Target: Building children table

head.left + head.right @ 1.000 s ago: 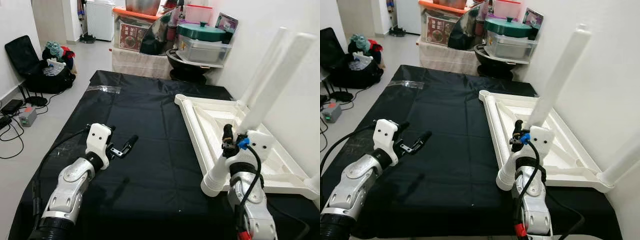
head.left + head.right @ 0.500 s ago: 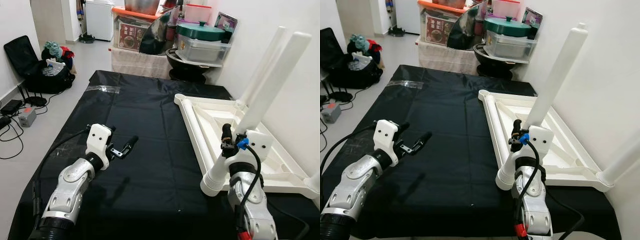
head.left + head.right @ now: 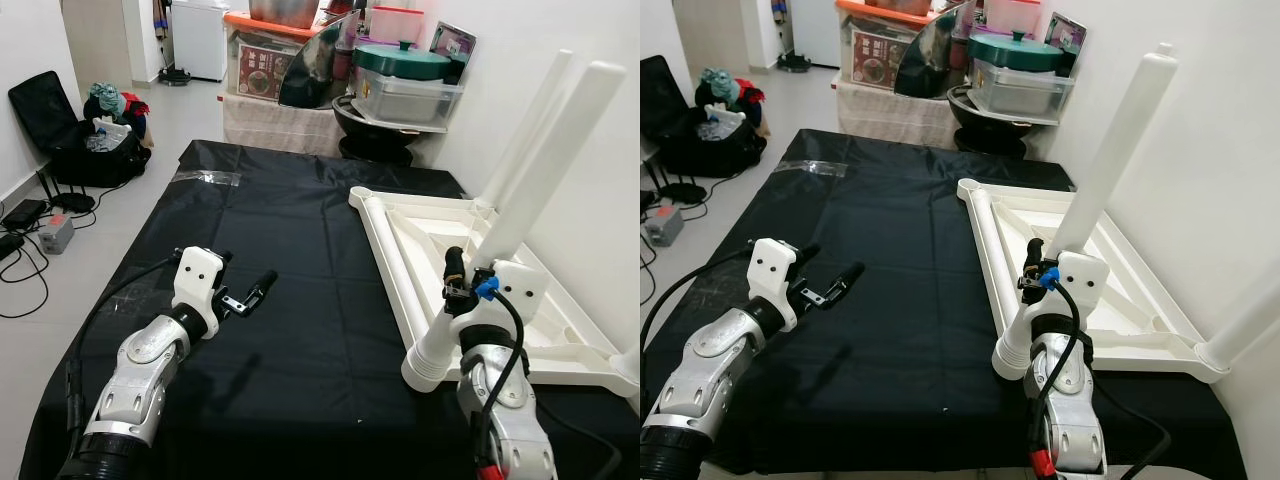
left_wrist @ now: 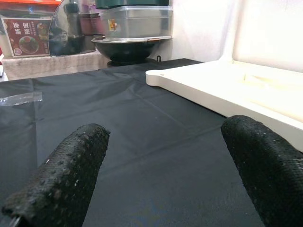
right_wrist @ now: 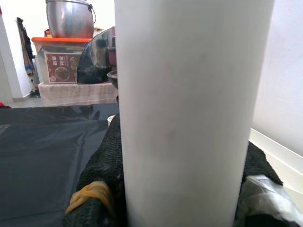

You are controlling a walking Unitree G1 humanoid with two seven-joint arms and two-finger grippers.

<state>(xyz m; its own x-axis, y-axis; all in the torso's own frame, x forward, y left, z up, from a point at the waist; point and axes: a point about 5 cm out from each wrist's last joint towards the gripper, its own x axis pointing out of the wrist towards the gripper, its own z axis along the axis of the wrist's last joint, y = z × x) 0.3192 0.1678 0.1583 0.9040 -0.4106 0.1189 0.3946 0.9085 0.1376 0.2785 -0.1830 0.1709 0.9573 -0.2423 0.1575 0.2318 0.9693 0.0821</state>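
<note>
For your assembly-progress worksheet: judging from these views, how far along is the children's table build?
Done: the white tabletop lies upside down on the black sheet, with a far leg already standing upright. In hand: the right gripper clamps another white leg, its base at the near corner. Left: seating that leg; the open left gripper hovers idle.

We're inside a lived-in home, a spare room by the look of it: stacked storage boxes [image 3: 262, 55], a lidded pot [image 3: 402, 62] and wok [image 3: 375, 130] against white walls, a bag of clothes [image 3: 95, 135] on the tiled floor [image 3: 190, 115].
</note>
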